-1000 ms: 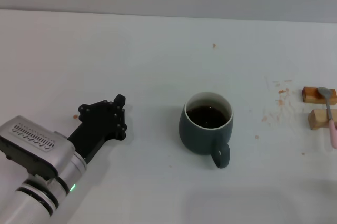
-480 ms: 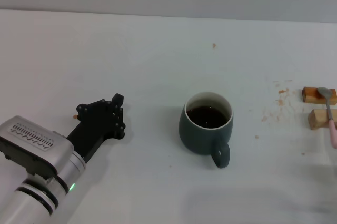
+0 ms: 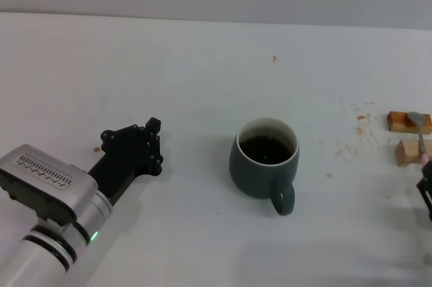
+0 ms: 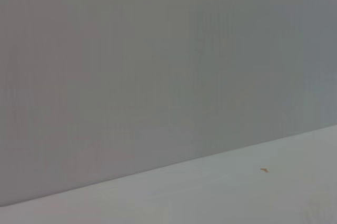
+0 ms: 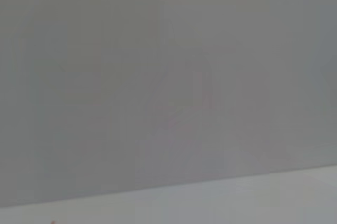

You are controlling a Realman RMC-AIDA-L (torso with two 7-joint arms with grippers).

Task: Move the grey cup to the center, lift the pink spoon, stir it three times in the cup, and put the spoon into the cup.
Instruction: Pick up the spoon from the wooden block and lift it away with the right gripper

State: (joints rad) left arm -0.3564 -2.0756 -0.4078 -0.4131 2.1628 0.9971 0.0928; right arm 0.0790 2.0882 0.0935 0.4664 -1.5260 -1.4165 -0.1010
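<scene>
I am seeing a white desk (image 3: 202, 71). My left gripper (image 3: 150, 144) is hovering near the desk's left edge; its fingers are closed. The grey cup (image 3: 264, 165) is sitting mid-desk. The right gripper (image 3: 426, 189) is showing at the right edge, state unclear, over the pink spoon (image 3: 421, 135), which is lying across two wooden blocks (image 3: 407, 136).
</scene>
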